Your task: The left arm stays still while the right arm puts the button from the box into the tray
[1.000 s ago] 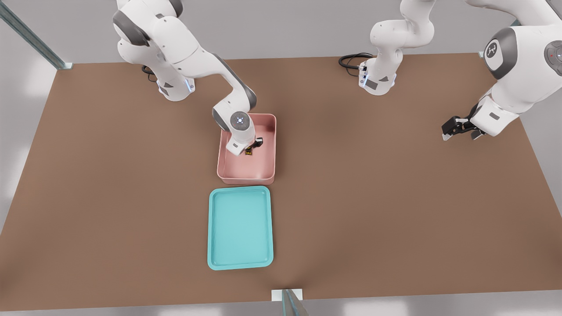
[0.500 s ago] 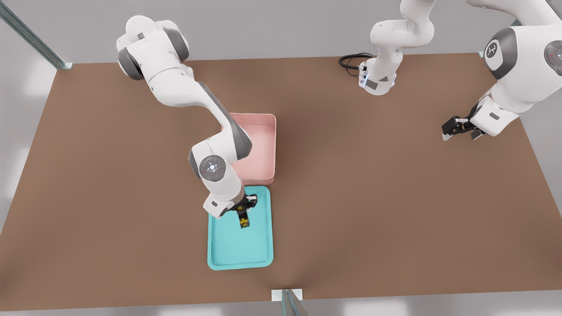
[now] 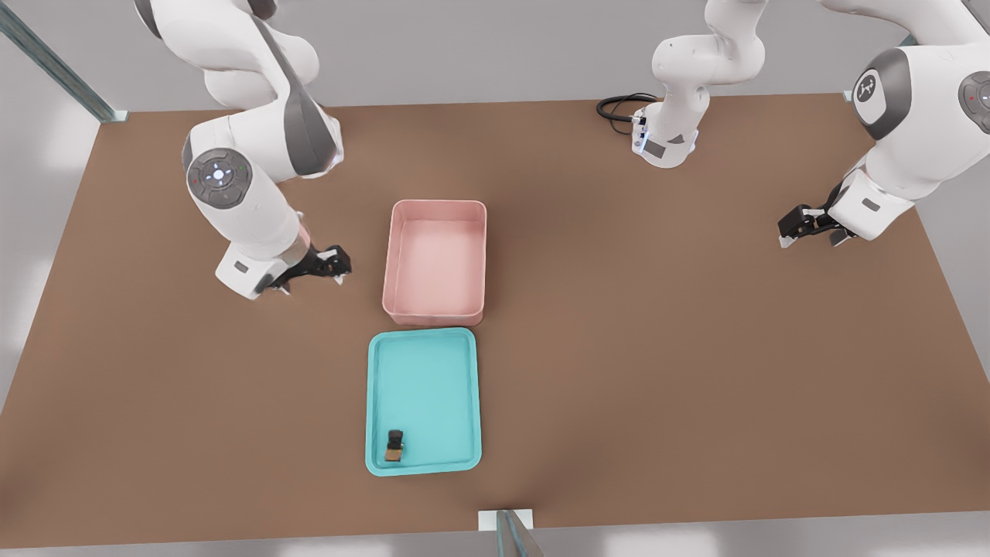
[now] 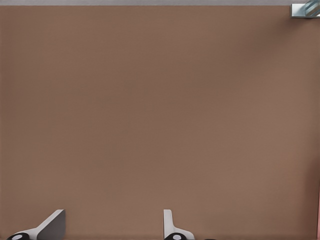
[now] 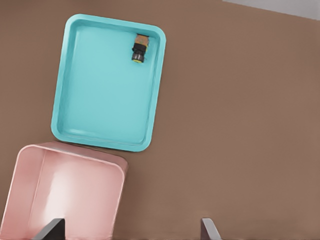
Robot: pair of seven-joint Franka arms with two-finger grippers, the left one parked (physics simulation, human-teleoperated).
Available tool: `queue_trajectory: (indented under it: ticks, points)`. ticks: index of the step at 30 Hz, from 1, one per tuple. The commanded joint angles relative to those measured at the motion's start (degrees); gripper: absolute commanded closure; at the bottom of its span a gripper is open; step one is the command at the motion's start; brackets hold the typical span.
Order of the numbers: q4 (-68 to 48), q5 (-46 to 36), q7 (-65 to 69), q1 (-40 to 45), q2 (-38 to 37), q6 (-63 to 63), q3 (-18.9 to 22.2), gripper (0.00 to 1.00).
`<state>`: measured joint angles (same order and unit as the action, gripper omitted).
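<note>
The gripper (image 3: 329, 267) hangs with fingers (image 5: 54, 229) spread wide, holding nothing — on the front view's left of the pink box (image 3: 435, 263), right arm (image 3: 247, 193) bent. The button (image 3: 394, 445) lies in the teal tray (image 3: 424, 401) — near a corner.

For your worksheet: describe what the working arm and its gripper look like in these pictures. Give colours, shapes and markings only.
The right arm has rounded white shells with dark grey joint panels. Its round grey wrist cap carries small lit dots: white at the centre, red and green at the sides. The gripper, beside the box on the front view's left, is black with two short fingers, set open.
</note>
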<state>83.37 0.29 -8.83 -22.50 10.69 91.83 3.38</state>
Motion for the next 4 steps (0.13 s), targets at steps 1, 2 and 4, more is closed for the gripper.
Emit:
queue_trajectory:
  ticks: [1, 2, 4]
  points:
    - [0.8, -0.1, 9.2, 0.3, -0.9, -7.0, 0.3, 0.00]
    - [-1.0, 0.2, 9.4, 0.6, -0.2, -7.0, 0.3, 0.00]
    - [-1.0, 0.2, 9.6, 0.7, -0.1, -6.8, 0.8, 0.00]
